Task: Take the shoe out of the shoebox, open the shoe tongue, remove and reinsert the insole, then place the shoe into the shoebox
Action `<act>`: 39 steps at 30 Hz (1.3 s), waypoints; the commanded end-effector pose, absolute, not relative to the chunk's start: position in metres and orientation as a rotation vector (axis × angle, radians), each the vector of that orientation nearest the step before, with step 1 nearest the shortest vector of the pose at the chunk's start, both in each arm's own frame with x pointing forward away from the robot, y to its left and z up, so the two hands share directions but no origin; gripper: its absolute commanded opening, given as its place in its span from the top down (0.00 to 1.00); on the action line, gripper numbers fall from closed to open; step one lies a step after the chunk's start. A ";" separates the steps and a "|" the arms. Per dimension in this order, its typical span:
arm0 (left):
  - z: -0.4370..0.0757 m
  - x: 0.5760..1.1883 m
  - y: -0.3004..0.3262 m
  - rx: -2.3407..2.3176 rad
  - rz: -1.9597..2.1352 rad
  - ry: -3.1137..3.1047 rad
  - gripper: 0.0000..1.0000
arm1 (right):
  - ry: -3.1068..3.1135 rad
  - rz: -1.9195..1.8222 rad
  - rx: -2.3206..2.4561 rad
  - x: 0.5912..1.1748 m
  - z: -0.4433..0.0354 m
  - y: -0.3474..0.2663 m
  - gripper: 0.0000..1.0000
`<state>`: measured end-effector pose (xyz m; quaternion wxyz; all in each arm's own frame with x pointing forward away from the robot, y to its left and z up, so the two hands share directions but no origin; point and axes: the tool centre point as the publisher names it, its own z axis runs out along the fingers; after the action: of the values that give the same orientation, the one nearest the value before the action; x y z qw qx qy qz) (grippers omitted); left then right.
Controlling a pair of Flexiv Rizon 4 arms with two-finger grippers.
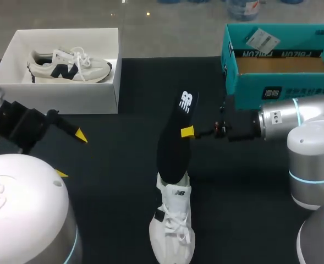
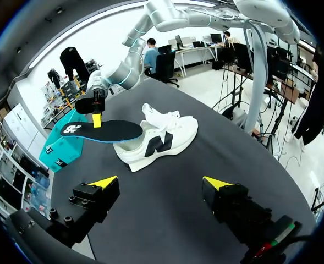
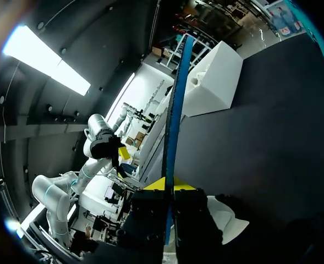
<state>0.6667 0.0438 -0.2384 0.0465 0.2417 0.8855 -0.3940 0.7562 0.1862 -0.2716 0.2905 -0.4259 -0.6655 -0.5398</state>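
Head view's lit softly and evenly from overhead, so shadows barely show on the black table (image 1: 112, 181) and the white shoe (image 1: 173, 231) pops bright. Some sheen on the right arm (image 1: 285, 118) casing. The right wrist view is way dimmer, mostly dark.

From the head view, the black insole (image 1: 173, 146) covers the white shoe's (image 1: 174, 234) heel opening and hides one finger of the right gripper (image 1: 185, 132) (a single yellow tip shows). The right edge cuts off the teal shoebox (image 1: 277, 82).

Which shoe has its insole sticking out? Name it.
The shoe on the table, insole held by the right gripper; the other shoe lies in the white box.
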 end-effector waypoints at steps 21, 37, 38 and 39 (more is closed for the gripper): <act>-0.239 0.667 0.044 0.740 -1.202 2.705 0.00 | -1.737 -1.452 -1.190 0.746 -0.283 0.184 1.00; -0.239 0.667 0.044 0.740 -1.202 2.705 0.00 | -1.833 -1.442 -1.231 0.750 -0.279 0.172 1.00; -0.239 0.667 0.044 0.740 -1.202 2.705 0.00 | -1.837 -1.440 -1.232 0.750 -0.277 0.171 1.00; -0.239 0.667 0.044 0.740 -1.202 2.705 0.00 | -1.845 -1.441 -1.231 0.751 -0.276 0.171 1.00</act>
<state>0.6668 0.0439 -0.2382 0.0463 0.2419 0.8854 -0.3942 0.7529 0.1718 -0.2815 0.2496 -0.4481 -0.6725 -0.5335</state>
